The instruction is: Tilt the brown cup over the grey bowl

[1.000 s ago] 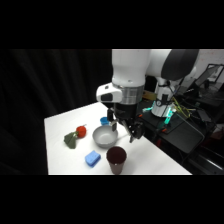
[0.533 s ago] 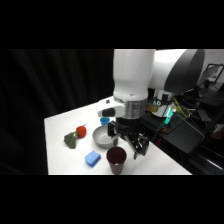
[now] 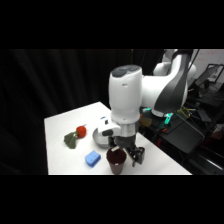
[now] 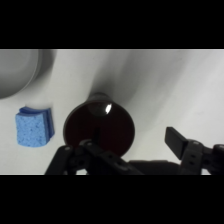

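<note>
The brown cup (image 3: 116,162) stands upright near the table's front edge. From above in the wrist view, the brown cup (image 4: 100,129) shows its dark round mouth. My gripper (image 3: 127,154) is low beside and over it, open. In the wrist view my gripper (image 4: 122,150) straddles the cup's right rim; the right fingertip (image 4: 176,140) stands clear of the cup's rim, and the left finger is over the cup's open mouth. The grey bowl (image 3: 101,138) sits just behind the cup, partly hidden by the gripper. A part of the grey bowl (image 4: 17,70) shows at the wrist view's upper left.
A blue sponge (image 3: 92,158) lies left of the cup, also seen as the blue sponge (image 4: 33,126). A red and green object (image 3: 75,136) lies further left on the white table (image 3: 60,125). Dark equipment with cables (image 3: 182,130) stands at the right.
The arm has swung forward and come down, bringing the gripper from above the bowl to the brown cup. The cup, bowl and sponge have not moved.
</note>
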